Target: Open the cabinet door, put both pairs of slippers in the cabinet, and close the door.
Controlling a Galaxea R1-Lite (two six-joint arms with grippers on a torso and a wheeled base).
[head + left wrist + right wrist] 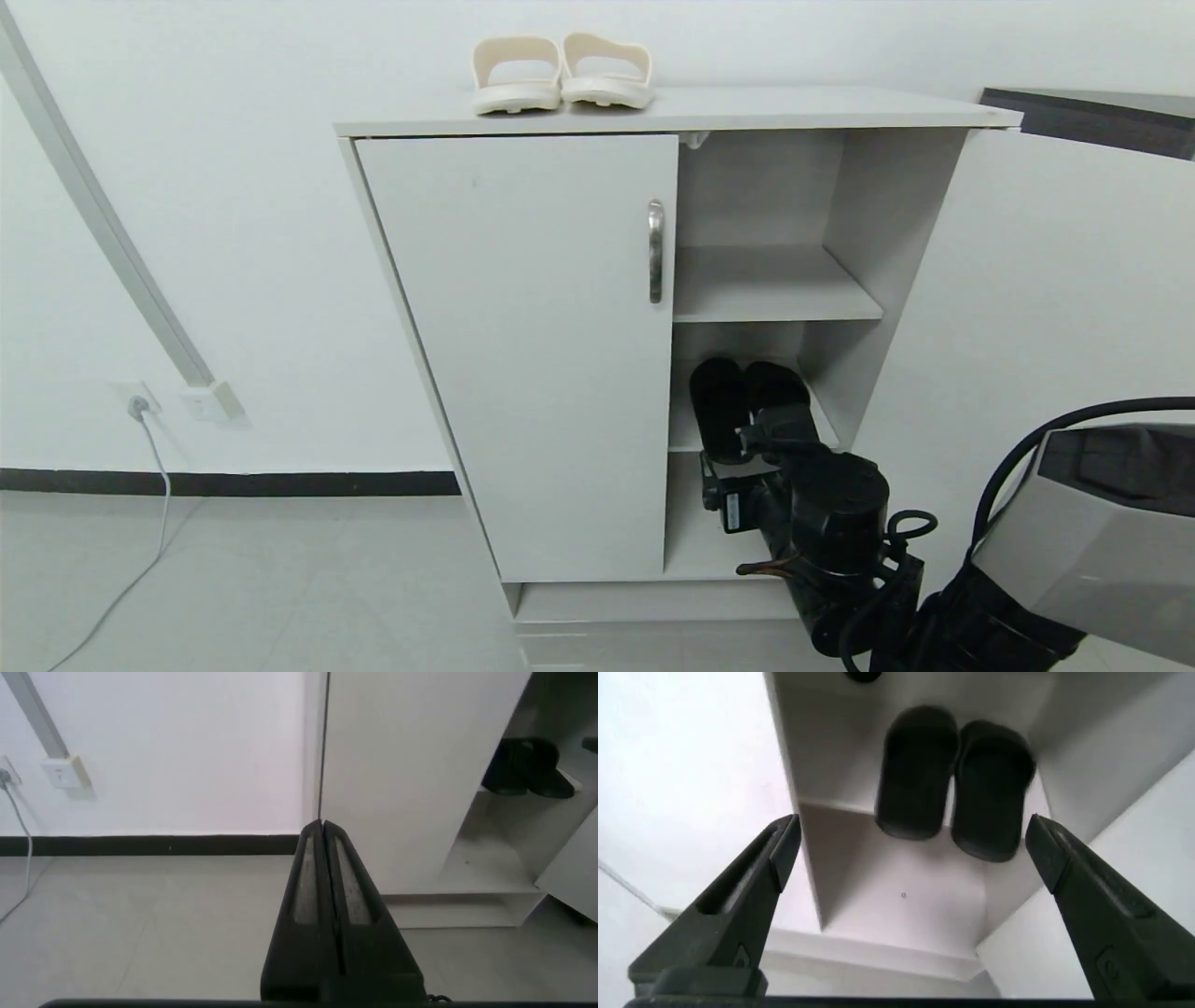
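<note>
The pair of black slippers [747, 401] sits side by side on the lower shelf [680, 431] in the right half of the cabinet [794, 112]. The right door [1027, 327] is swung wide open. Just in front of the pair hangs the right gripper [912, 831], its fingers spread wide with nothing between them. The cream slippers [560, 75] lie together on top of the cabinet, above the left door [513, 373], which is closed, its metal handle [655, 252] upright. The left gripper [322, 835] is low over the floor [140, 924] to the cabinet's left, fingers pressed together on nothing. A wall socket [140, 406] is further left.
</note>
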